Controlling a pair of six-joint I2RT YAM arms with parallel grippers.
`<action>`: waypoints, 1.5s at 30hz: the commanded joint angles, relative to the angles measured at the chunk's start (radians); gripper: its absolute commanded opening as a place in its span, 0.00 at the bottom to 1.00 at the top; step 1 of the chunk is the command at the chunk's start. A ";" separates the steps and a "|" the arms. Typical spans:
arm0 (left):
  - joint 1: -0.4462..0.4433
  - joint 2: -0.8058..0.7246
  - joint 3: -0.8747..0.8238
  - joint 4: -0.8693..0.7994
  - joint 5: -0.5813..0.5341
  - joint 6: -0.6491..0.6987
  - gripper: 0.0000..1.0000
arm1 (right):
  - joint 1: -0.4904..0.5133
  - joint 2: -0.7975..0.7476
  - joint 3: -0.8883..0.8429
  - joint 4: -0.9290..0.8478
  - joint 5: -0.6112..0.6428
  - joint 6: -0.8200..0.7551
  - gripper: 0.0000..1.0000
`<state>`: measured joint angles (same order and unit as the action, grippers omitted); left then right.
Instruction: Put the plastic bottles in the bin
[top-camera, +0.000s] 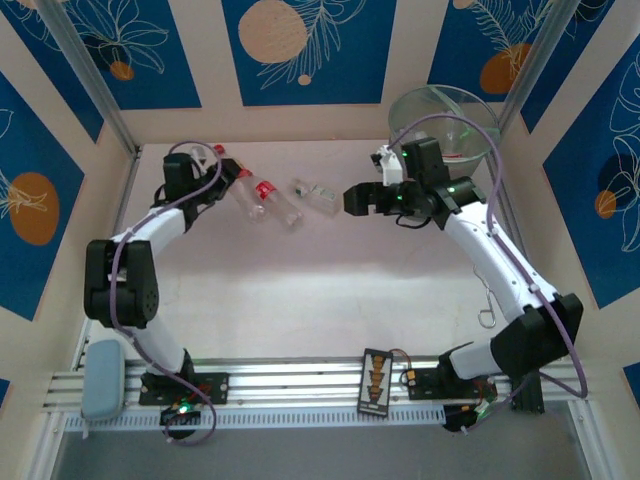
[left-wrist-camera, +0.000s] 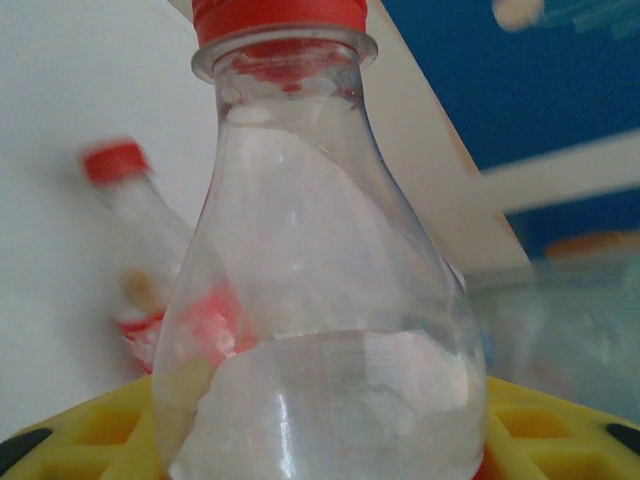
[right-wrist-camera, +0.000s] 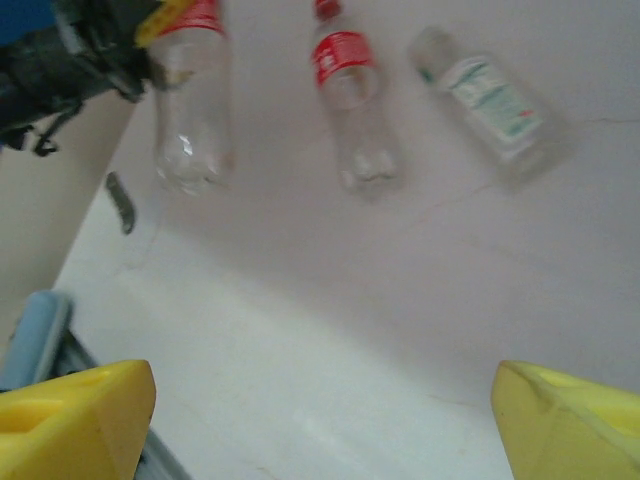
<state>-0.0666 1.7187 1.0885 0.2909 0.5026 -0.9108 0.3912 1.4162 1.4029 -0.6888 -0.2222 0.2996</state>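
A pale, off-white table (top-camera: 330, 290) sits in a booth of beige walls (top-camera: 400, 90) set with deep blue panels that carry orange discs and white leaf outlines. An aluminium rail (top-camera: 300, 378) runs along the near edge, where both arms are bolted.

The left arm bends outward at the elbow and reaches to the far left of the table. The left end effector (top-camera: 212, 168) is closed around a clear bottle (top-camera: 248, 195) with a red cap and red label. The left wrist view shows the bottle's shoulder close up between yellow fingers (left-wrist-camera: 80, 430).

Just to the right of that end effector lies a second bottle (top-camera: 280, 205), red-capped and red-labelled. Further right lies a third bottle (top-camera: 318, 193), with a white label printed in green. The writing on all the labels is too blurred to read.

The right arm climbs along the right side, then folds inward so that it points left. The right end effector (top-camera: 350, 200) has its yellow fingers (right-wrist-camera: 75, 420) spread wide and holds nothing. The third bottle is just ahead of it.

The bin (top-camera: 470, 105), round and translucent grey-green, stands behind and to the right of the right end effector. It is in the far right corner, well apart from the left end effector.
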 joint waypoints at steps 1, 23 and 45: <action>-0.089 -0.060 -0.019 0.062 0.120 0.023 0.50 | 0.050 0.046 0.050 0.065 -0.093 0.050 0.88; -0.335 -0.162 -0.204 0.505 0.056 -0.237 0.50 | 0.043 0.135 -0.024 0.283 -0.244 0.149 0.68; -0.465 -0.164 -0.072 0.120 0.186 0.392 0.48 | 0.030 0.270 0.192 0.241 -0.136 0.166 0.60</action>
<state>-0.5129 1.5784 0.9810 0.4194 0.6357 -0.6006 0.4145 1.6619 1.5578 -0.4324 -0.4179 0.4629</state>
